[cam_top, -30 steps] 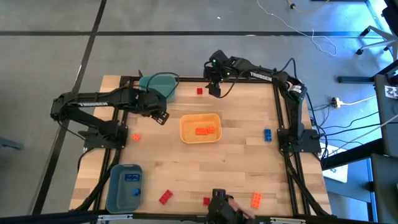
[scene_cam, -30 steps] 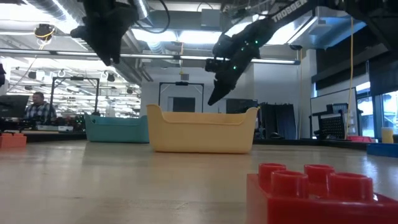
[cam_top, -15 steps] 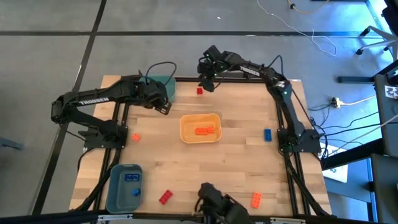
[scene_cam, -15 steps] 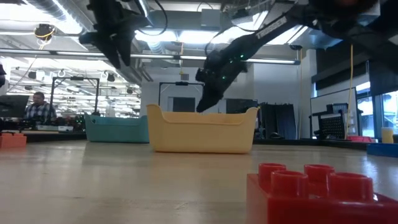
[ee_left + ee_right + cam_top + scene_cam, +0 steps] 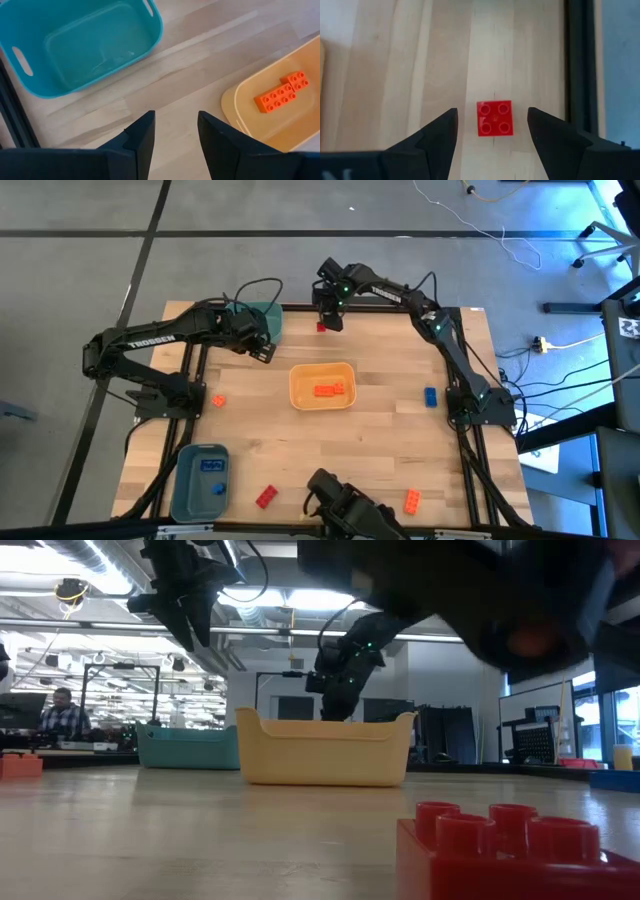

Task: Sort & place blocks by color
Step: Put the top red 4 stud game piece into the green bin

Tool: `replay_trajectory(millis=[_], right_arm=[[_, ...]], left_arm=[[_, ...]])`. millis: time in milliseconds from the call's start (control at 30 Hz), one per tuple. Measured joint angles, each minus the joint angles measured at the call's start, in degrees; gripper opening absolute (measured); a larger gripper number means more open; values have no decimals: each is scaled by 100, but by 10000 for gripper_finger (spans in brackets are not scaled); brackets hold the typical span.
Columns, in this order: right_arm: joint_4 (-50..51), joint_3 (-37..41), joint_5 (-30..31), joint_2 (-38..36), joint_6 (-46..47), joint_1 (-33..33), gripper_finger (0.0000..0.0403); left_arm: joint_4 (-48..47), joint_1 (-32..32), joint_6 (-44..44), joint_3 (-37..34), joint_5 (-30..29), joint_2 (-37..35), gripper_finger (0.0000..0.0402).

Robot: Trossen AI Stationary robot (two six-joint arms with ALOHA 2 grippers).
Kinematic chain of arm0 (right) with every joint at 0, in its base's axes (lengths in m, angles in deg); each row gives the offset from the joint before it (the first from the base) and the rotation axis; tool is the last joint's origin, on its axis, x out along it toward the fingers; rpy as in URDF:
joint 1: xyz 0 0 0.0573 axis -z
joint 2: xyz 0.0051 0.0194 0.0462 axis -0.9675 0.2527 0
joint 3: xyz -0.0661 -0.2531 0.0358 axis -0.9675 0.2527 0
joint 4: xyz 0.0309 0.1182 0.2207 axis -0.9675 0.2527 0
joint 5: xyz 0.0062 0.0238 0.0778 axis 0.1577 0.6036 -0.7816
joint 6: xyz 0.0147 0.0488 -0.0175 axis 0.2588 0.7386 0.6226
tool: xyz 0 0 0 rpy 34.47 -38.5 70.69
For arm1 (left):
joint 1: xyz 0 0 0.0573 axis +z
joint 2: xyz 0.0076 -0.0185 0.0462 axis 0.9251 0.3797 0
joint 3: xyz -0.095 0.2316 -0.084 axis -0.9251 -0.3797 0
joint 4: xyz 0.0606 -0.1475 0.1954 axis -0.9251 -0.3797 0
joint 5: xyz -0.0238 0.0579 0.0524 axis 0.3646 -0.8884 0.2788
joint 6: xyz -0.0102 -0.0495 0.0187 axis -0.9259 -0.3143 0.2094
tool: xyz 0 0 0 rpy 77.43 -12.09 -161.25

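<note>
Pale wooden planks make up the table (image 5: 380,430), with grey floor around it. Seen from overhead, the right gripper (image 5: 331,320) reaches to the table's 12 o'clock edge, poised over a small red square block (image 5: 494,118); its wrist camera shows the two fingers (image 5: 440,134) spread wide with the block between them, not touching either. The left gripper (image 5: 262,350) hangs at about 10 o'clock, just beside the teal bin (image 5: 80,45), its fingers (image 5: 142,135) apart and holding nothing over bare wood. At the centre sits the yellow-orange bin (image 5: 322,385) with orange blocks (image 5: 281,92) inside. The blue bin (image 5: 201,478) at 7 o'clock holds blue blocks (image 5: 212,466). Loose on the table lie an orange block (image 5: 218,400) at 9 o'clock, a blue block (image 5: 430,396) at 3 o'clock, a red oblong block (image 5: 266,497) near 6 o'clock and another orange block (image 5: 412,500) at 5 o'clock.
</note>
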Motion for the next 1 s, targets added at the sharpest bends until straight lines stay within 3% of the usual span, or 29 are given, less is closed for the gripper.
replay_trajectory(millis=[1000], right_arm=[[54, 12, 228, 354, -373, -16, 241]], left_arm=[[2, 0, -4, 0, 2, 0, 141]])
